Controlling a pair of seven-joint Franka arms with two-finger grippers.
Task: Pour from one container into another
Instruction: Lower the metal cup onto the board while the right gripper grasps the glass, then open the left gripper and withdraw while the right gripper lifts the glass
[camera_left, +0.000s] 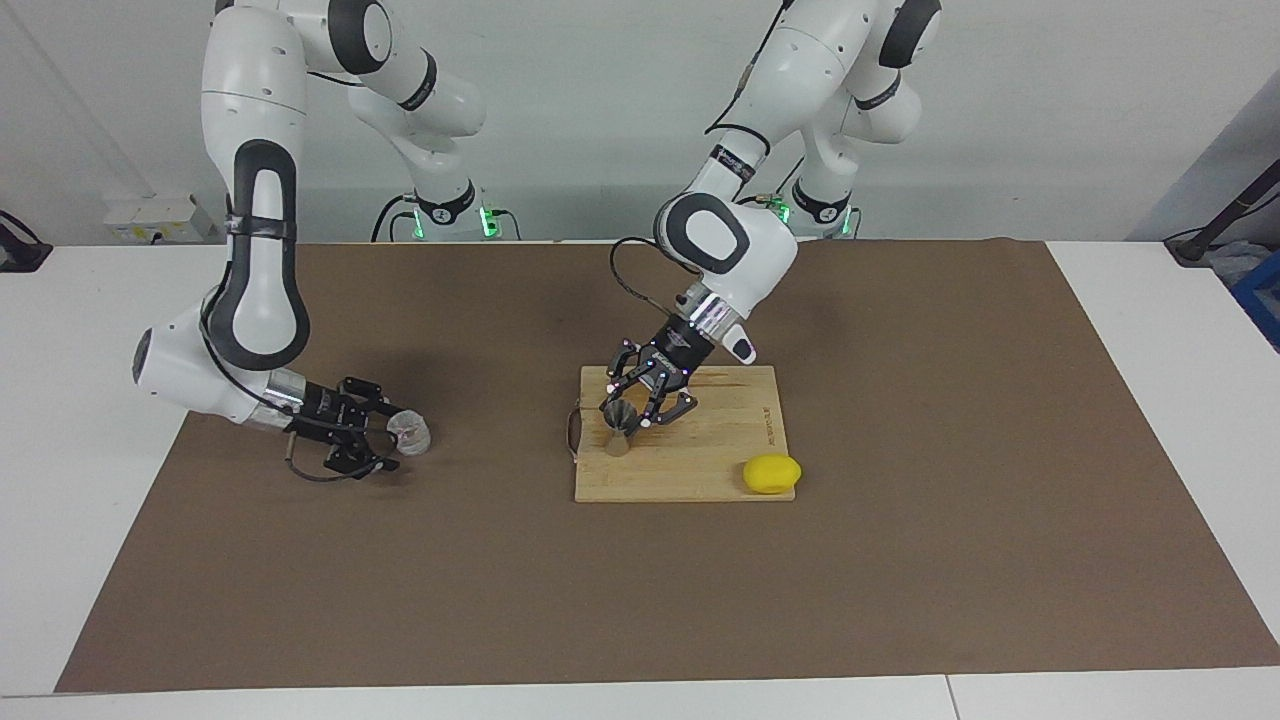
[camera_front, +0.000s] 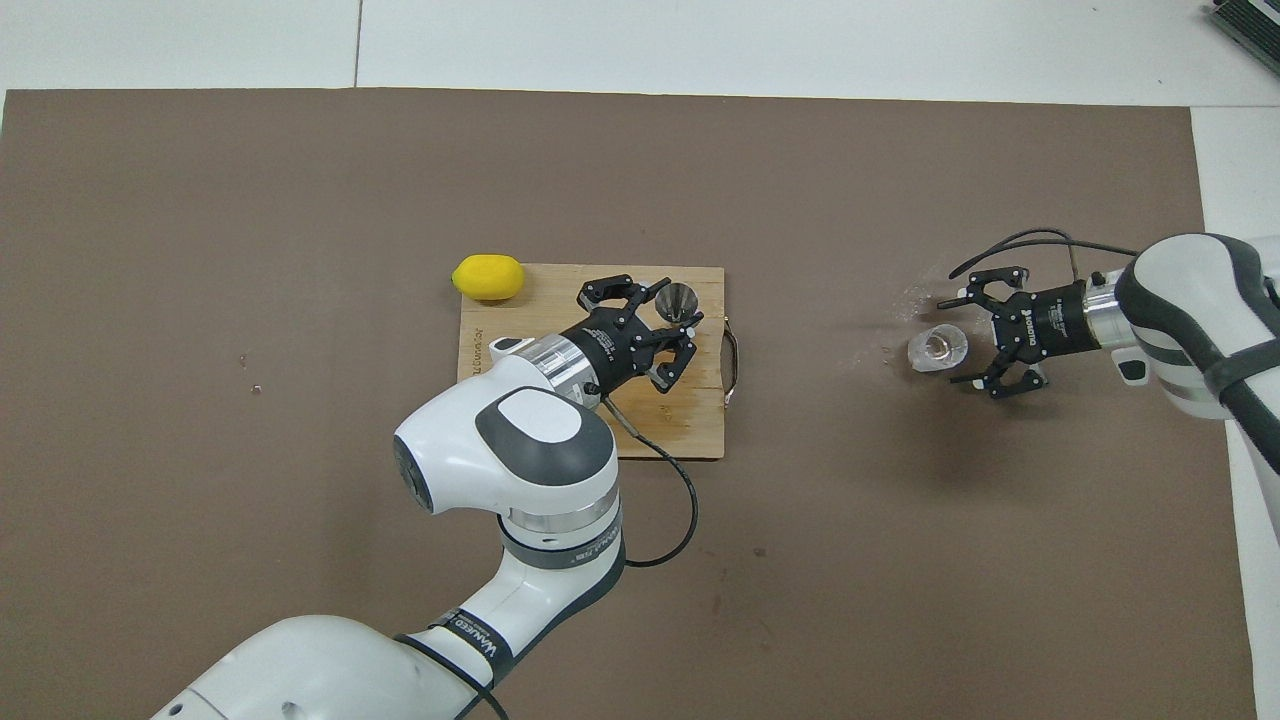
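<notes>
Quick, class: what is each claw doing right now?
Left claw: open around the steel jigger on the board.
Right claw: open around the glass.

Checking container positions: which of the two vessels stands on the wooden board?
The steel jigger, by the left gripper; the clear glass sits on the brown mat.

The glass tumbler (camera_left: 410, 431) is partly covered by the right claw (camera_left: 385, 440); its contents cannot be made out. Both arms' bases are cut off in the overhead view.

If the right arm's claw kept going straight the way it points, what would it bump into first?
Probably the small clear faceted glass tumbler directly ahead of the right gripper; its open fingers already flank the glass. Whether they touch it is unclear.
</notes>
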